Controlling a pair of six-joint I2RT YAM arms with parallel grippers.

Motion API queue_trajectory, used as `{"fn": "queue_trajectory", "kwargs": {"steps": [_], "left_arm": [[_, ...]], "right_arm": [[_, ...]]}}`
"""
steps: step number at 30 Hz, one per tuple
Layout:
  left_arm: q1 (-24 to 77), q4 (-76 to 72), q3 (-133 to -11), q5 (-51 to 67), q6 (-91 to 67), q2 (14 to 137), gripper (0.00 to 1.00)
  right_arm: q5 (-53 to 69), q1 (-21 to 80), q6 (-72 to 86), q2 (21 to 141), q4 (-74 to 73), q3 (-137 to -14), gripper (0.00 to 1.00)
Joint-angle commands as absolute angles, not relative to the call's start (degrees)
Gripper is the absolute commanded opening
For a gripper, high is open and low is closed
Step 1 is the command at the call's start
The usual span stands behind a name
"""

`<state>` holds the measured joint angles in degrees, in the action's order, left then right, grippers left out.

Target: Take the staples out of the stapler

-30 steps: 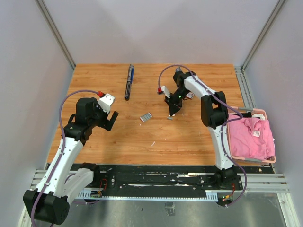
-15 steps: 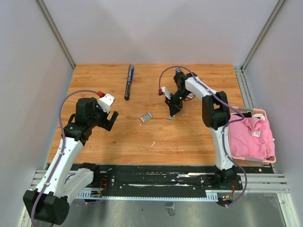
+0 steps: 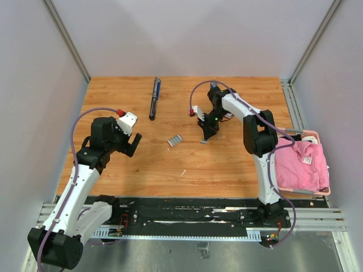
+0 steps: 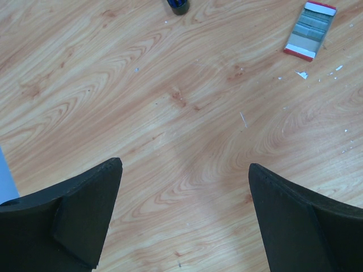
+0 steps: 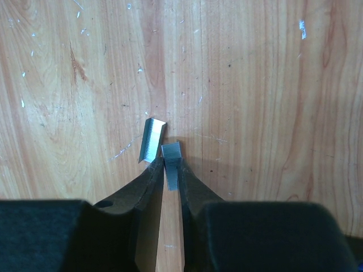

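Judged well along: two staple strips already out on the desk (image 3: 142,175), well apart from the stapler (image 3: 154,97) at upper centre; impossible to tell whether more remain inside. Right tool (image 5: 168,173) narrowed to a slit, pinching the smaller staple strip (image 5: 170,152), the wider staple strip (image 5: 152,146) just beside the finger at frame left. Left tool (image 4: 184,170) spread wide, holding nothing, left of centre at mid-height in the overhead frame. Ample bare wood all round; staple box (image 4: 309,22) nearby, basket (image 3: 311,134) of pink cloth (image 3: 300,161) at the right edge, walls beyond on three sides.
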<state>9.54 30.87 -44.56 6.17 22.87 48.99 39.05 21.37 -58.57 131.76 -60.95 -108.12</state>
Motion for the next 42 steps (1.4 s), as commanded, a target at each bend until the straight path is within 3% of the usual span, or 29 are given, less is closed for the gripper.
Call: {"fn": "queue_trajectory", "kwargs": {"steps": [1, 14, 27, 33, 42], "left_arm": [[9.32, 29.88, -44.43, 6.68, 23.2, 48.08, 0.98], [9.32, 29.97, -44.33, 6.77, 23.21, 47.87, 0.98], [9.32, 29.97, -44.3, 6.55, 23.23, 47.67, 0.98], [9.32, 29.88, -44.32, 6.91, 23.3, 48.01, 0.98], [9.32, 29.97, -44.3, 7.38, 23.29, 47.9, 0.98]], "right_arm": [[36.52, 22.04, -60.48, 130.05, -61.8, -106.42, 0.17], [34.55, 22.07, -60.99, 128.07, -59.77, -104.67, 0.32], [35.42, 21.84, -57.86, 128.66, -61.23, -107.09, 0.31], [27.83, 21.97, -54.21, 121.07, -53.4, -97.23, 0.38], [25.76, 21.74, -40.63, 113.81, -38.49, -87.08, 0.38]]}}
